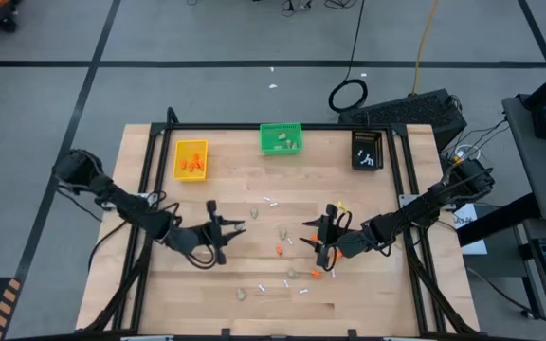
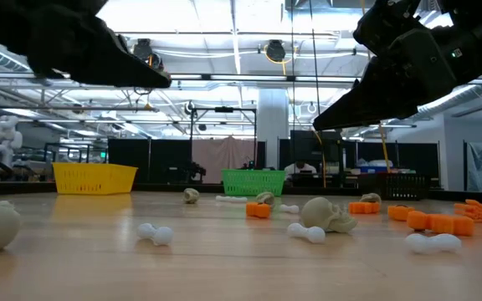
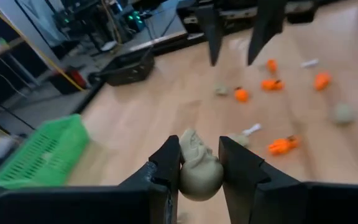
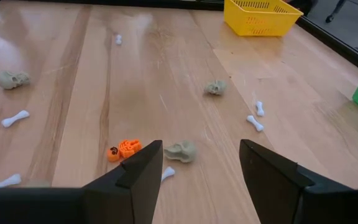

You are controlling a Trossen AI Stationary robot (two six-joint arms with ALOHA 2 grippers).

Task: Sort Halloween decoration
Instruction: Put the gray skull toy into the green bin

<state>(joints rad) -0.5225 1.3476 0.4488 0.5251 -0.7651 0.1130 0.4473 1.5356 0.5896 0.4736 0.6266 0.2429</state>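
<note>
With its jaws clenching a beige-grey skull-shaped lump, the left gripper is best carrying it level toward the green slotted plastic bin at one o'clock, while the right gripper, jaws released, is hovering over the wooden table.

Grey tiled floor — bright ceiling lights overhead.

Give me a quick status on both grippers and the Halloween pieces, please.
Left gripper shut on a beige skull. Right gripper open, empty, above loose pieces. Green bin ahead of left; nothing blocking.
</note>
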